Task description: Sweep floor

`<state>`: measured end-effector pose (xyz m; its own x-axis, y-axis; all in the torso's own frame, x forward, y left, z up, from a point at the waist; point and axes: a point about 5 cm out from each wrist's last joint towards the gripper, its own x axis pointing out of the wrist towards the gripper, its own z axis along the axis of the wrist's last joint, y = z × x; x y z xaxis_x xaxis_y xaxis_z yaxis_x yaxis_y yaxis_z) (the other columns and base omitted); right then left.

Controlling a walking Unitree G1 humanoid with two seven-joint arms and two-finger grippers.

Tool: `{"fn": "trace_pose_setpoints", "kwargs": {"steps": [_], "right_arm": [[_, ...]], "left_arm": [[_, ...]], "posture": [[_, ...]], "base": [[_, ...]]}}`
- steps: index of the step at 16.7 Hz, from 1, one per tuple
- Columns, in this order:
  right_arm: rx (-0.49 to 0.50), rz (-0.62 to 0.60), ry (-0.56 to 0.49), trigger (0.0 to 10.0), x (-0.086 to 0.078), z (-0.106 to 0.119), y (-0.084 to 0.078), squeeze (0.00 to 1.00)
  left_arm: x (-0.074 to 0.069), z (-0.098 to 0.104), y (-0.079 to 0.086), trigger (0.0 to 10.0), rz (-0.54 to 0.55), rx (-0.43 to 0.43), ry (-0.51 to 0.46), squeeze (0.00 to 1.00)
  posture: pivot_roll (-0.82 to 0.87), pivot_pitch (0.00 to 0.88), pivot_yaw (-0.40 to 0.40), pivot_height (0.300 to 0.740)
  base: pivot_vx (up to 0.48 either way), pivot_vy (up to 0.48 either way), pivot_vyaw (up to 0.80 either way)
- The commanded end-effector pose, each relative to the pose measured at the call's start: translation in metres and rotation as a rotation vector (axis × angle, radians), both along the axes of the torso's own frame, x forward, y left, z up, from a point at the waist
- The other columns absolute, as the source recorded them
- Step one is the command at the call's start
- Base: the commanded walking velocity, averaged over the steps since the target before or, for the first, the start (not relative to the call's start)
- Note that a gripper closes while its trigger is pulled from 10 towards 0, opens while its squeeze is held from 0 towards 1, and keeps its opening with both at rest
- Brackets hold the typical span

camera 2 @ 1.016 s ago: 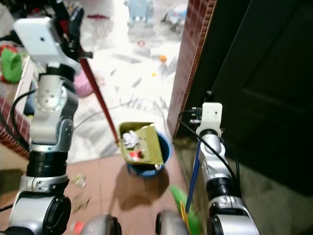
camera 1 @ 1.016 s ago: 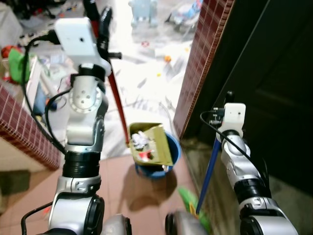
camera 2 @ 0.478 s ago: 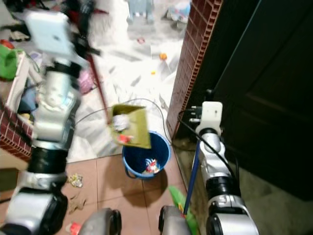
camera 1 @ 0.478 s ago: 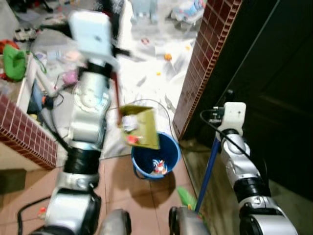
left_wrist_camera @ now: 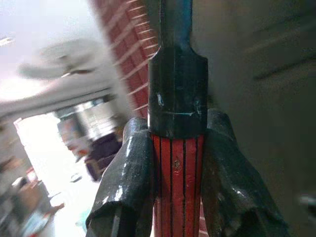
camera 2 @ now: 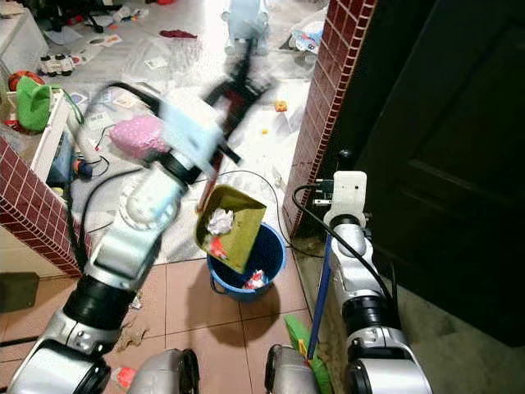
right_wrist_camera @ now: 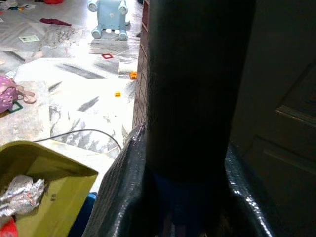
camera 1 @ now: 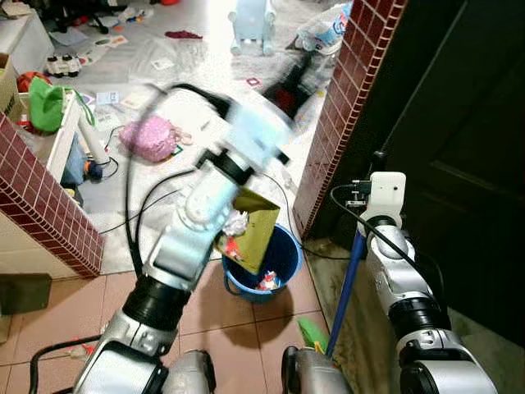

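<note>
**Dustpan tilted above the blue bucket, broom held at the right**

The left gripper (left_wrist_camera: 173, 197) is clenched around the red handle (left_wrist_camera: 176, 173) of the dustpan; in the left wrist view the two black fingers (left_wrist_camera: 129, 182) press on both sides of the red ribbed shaft, just below its dark end piece. The left arm is blurred in the head views. The yellow-green dustpan (camera 2: 234, 226) hangs well below these fingers, tilted, directly above the blue bucket (camera 2: 267, 261). Crumpled white paper (camera 2: 219, 220) and a small red piece lie inside the pan, and some rubbish is already in the bucket.

The right gripper (right_wrist_camera: 192, 197) is grasping the broom handle (camera 1: 349, 283): its fingers (right_wrist_camera: 123, 187) close around a dark shaft that turns blue lower down. This blue handle goes down from the fingers to the green broom head (camera 2: 302, 345) on the tiled floor (camera 2: 221, 320), near the bucket and beside the grey stone strip.

Beyond the fingers, the pale floor is littered with papers, a pink bag (camera 1: 152, 135) and a light blue toy (camera 1: 253, 20).
</note>
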<state>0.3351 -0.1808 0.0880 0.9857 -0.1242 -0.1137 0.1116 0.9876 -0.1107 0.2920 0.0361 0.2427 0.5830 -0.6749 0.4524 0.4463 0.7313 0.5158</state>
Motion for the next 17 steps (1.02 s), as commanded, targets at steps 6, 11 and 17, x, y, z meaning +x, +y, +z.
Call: {"fn": "trace_pose_setpoints", "kwargs": {"steps": [6,11,17], "right_arm": [[-0.052,-0.003,-0.011,10.0,0.003,0.004,-0.005,0.00],[-0.051,0.003,-0.020,10.0,0.006,0.007,-0.002,0.00],[-0.057,0.012,-0.023,10.0,0.009,0.009,-0.001,0.00]], "left_arm": [[-0.031,0.012,-0.029,10.0,-0.182,0.177,-0.138,0.00],[-0.033,0.003,-0.036,10.0,-0.280,0.213,0.106,0.00],[-0.030,0.009,-0.030,10.0,-0.211,0.234,0.051,0.00]], "posture": [[-0.01,0.126,-0.048,0.740],[-0.02,0.139,-0.049,0.740],[-0.02,0.143,-0.059,0.740]], "base": [[0.000,0.000,0.00],[0.000,0.000,0.00],[0.000,0.000,0.00]]}}
